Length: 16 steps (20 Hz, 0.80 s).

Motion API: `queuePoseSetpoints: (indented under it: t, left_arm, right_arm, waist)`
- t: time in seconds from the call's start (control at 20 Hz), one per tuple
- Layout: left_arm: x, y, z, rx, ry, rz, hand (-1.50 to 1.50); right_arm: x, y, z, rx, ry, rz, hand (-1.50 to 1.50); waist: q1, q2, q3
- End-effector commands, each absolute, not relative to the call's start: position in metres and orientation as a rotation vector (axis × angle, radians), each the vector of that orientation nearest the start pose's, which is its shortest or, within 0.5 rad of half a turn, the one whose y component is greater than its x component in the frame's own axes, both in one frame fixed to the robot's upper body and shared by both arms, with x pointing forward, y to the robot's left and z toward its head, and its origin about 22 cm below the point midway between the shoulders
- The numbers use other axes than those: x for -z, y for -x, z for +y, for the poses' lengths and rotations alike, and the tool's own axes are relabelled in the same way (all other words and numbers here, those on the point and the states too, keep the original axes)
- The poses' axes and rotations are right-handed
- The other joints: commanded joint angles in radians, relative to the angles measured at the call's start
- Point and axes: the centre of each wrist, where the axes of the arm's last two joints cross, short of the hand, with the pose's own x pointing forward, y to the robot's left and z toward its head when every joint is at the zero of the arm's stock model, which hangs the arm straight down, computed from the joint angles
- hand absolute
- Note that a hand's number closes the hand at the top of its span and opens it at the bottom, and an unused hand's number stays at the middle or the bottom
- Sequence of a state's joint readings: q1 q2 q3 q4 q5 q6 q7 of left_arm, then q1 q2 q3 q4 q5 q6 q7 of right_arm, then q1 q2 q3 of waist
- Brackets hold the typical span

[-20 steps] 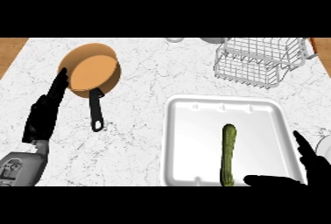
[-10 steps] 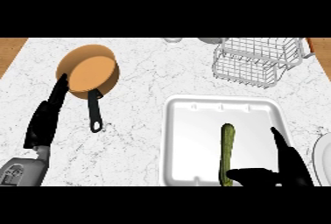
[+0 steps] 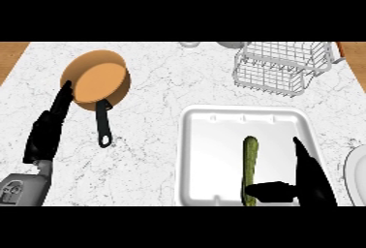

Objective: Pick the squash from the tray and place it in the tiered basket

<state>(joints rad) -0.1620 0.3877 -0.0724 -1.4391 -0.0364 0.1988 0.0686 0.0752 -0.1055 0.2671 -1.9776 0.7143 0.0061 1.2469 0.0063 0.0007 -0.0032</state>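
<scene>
1. The task is judged to be at its start: the squash [image 3: 250, 164], a long, thin green vegetable, is seen lying lengthwise in the white tray [image 3: 207, 145] and has not yet been lifted.
2. The right hand [image 3: 307, 181] is placed over the tray's lower right part, just beside the squash. Its fingers are stretched straight up the view along the squash's right side, and its thumb is pointed across toward the squash's lower end. Nothing is curled round the squash, so no grasp is shown.
3. What is left, as judged from this view: the squash must be grasped, raised out of the tray, carried up and to the right, and set down in the tiered basket [image 3: 282, 68].
4. The tiered basket, made of white wire, is seen at the counter's far right, just behind the tray. Nothing can be made out inside it.
5. Only the squash is held by the tray.
6. A copper pan [image 3: 97, 82] with a black handle is seen at the far left; nothing is seen in it.
7. The left hand [image 3: 49, 131] is shown at the left, fingers straight, just beside the pan, holding nothing.
</scene>
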Motion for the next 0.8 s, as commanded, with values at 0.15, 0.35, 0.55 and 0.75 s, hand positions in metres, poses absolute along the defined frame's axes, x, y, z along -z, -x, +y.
queuePoseSetpoints:
  t: [0.15,0.35,0.55,0.75]
  left_arm:
    - [-0.04,-0.28,0.295,0.229,-0.435,-1.533,0.0]
    - [-0.038,-0.28,0.307,0.25,-0.446,-1.538,0.0]
    - [-0.033,-0.276,0.296,0.236,-0.434,-1.526,0.0]
    - [-0.032,-0.274,0.294,0.244,-0.416,-1.52,0.0]
  right_arm:
    - [-0.085,-0.203,-0.17,-0.262,0.768,-0.463,-1.5]
    - [-0.077,-0.22,-0.17,-0.23,0.756,-0.45,-1.5]
    - [-0.062,-0.218,-0.164,-0.235,0.739,-0.414,-1.5]
    - [-0.065,-0.232,-0.168,-0.226,0.739,-0.412,-1.5]
  waist:
    - [-0.007,-0.002,0.001]
    - [-0.001,0.002,0.001]
    - [0.0,0.001,0.002]
    - [0.002,0.001,0.002]
